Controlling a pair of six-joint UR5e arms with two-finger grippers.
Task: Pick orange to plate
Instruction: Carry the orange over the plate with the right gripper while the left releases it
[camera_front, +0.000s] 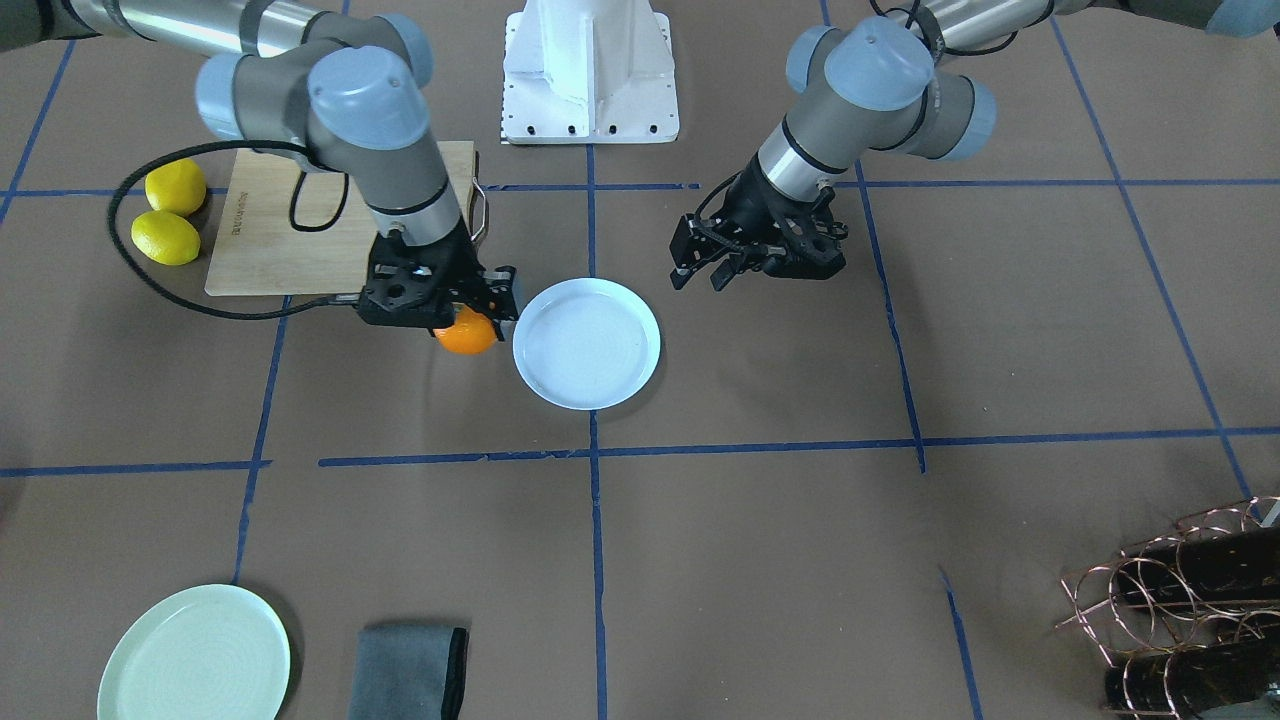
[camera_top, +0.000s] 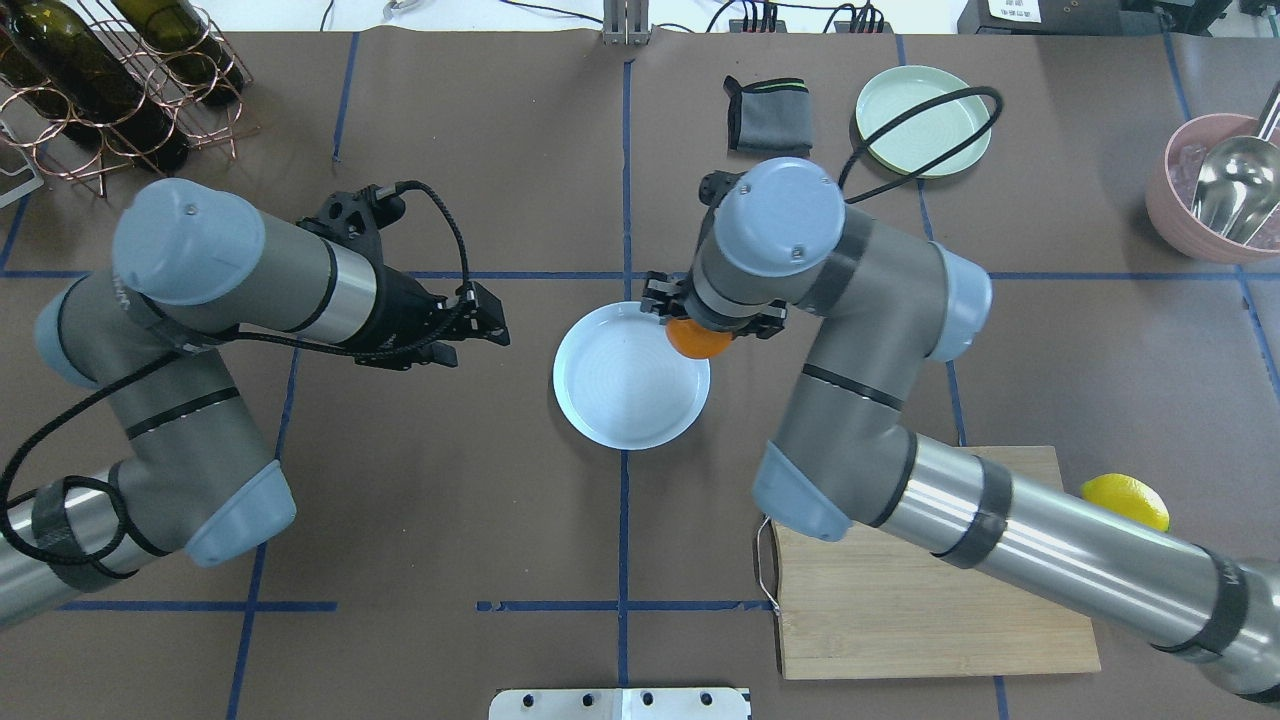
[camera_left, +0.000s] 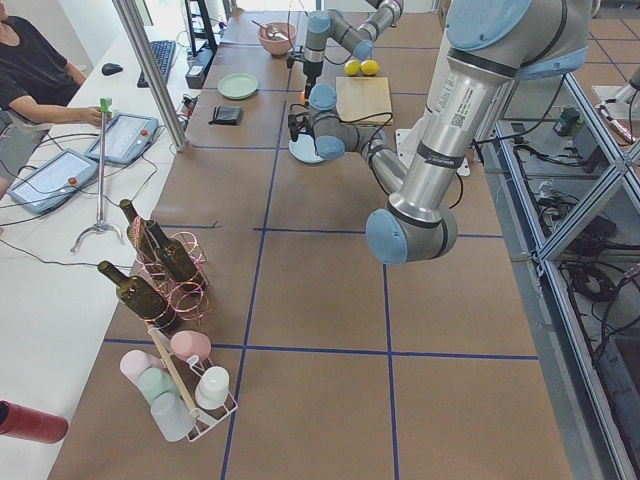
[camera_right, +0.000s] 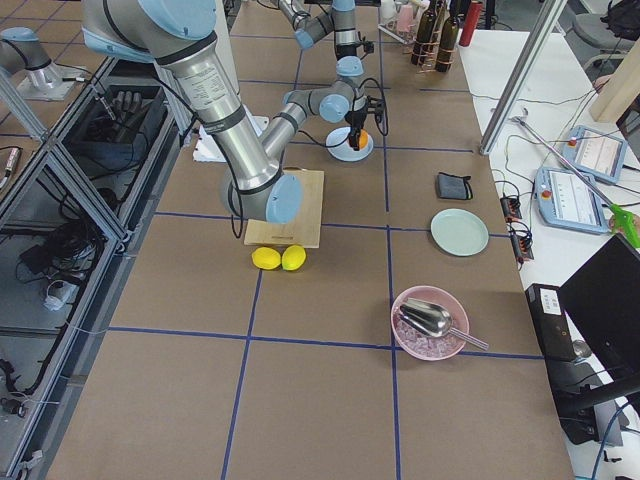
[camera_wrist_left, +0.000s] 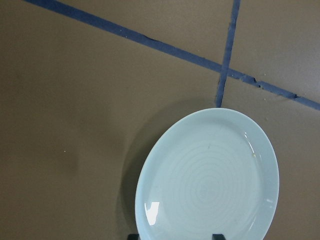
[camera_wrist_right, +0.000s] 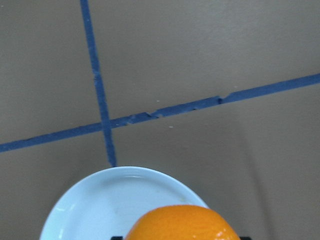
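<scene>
Orange (camera_front: 466, 338) hangs clamped in your right gripper (camera_front: 468, 320) at the rim of the plate (camera_front: 600, 385), apparently short of a centred drop. Your left gripper (camera_front: 705, 268) is moving beside the plate, fingers apart, holding nothing.

Right gripper (camera_front: 470, 312) is covering the upper part of the orange (camera_front: 466, 337) in the front-facing view. Overhead, the right arm's wrist is hiding most of the fruit and the fingers gripping it, so only a lower crescent is showing. The right wrist view's bottom edge is cutting off the orange's lower part and the near side of the plate (camera_wrist_right: 100, 200); the fruit is masking some of the rim. The left wrist view is clipping the plate's lower edge likewise. The right arm is lying across the cutting board (camera_top: 900, 620) and partly covering the one lemon (camera_top: 1125, 498) showing overhead. Frame edges are cropping the mint-green plate (camera_front: 195, 655), grey cloth (camera_front: 405, 672) and pink bowl (camera_top: 1195, 232). In the side views the grip is showing too small to read.
</scene>
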